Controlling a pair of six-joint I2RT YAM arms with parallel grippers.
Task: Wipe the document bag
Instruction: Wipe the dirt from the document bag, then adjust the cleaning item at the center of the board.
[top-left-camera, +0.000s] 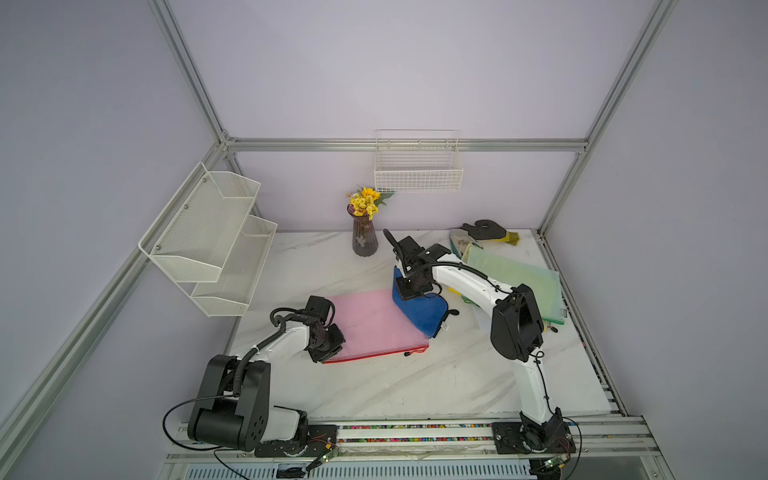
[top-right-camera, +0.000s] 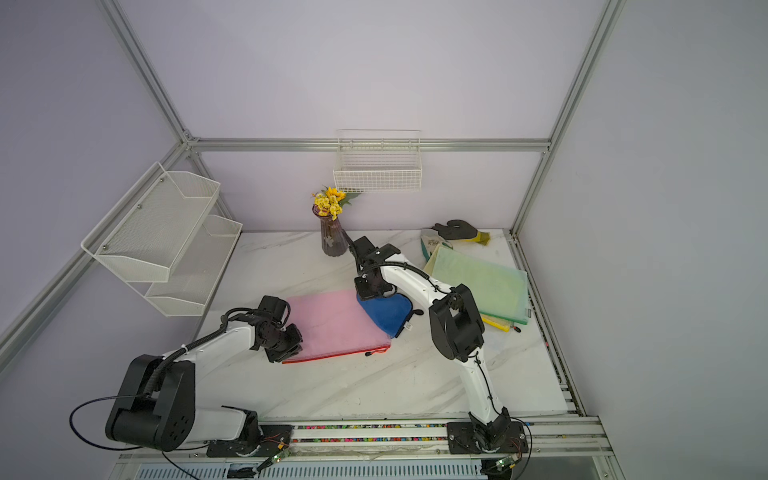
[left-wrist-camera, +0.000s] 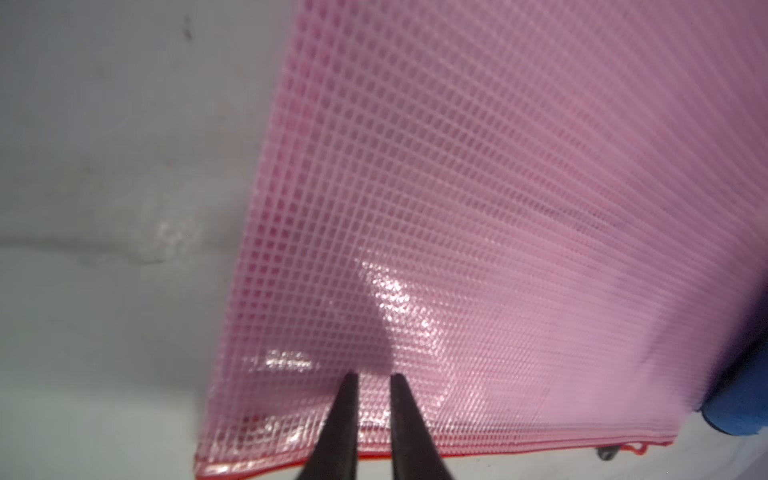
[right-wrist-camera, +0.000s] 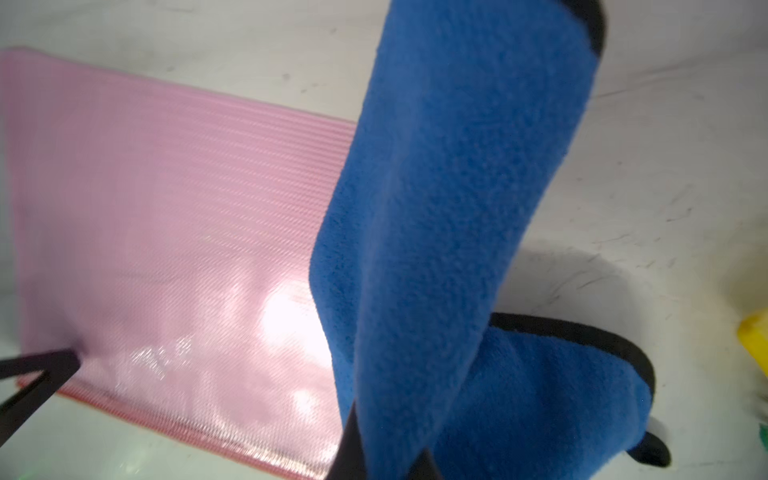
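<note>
two tools meet at one pink bag (top-left-camera: 374, 320), which lies flat near the middle of the tabletop (top-left-camera: 395, 382) with its red zip edge toward the robot. the left tool (left-wrist-camera: 372, 376) is at the bag's near left corner. its fingers (left-wrist-camera: 340, 419) stand slightly parted with nothing between them, tips just over the mesh; whether they touch it i cannot tell. the right tool (right-wrist-camera: 388, 432) is clenched on a blue cloth (top-left-camera: 419, 311), which hangs from it and drapes over the bag's right end, partly spilling onto the tabletop beside it. the cloth has a black hem. glossy patches show on the bag near the left tool in both wrist views. a green bag (top-left-camera: 515, 282) lies at the far right of the tabletop, on top of other flat things, with gloves (top-left-camera: 484, 229) just behind it. a vase (top-left-camera: 365, 239) of yellow flowers stands at the back, well apart from the pink bag.
</note>
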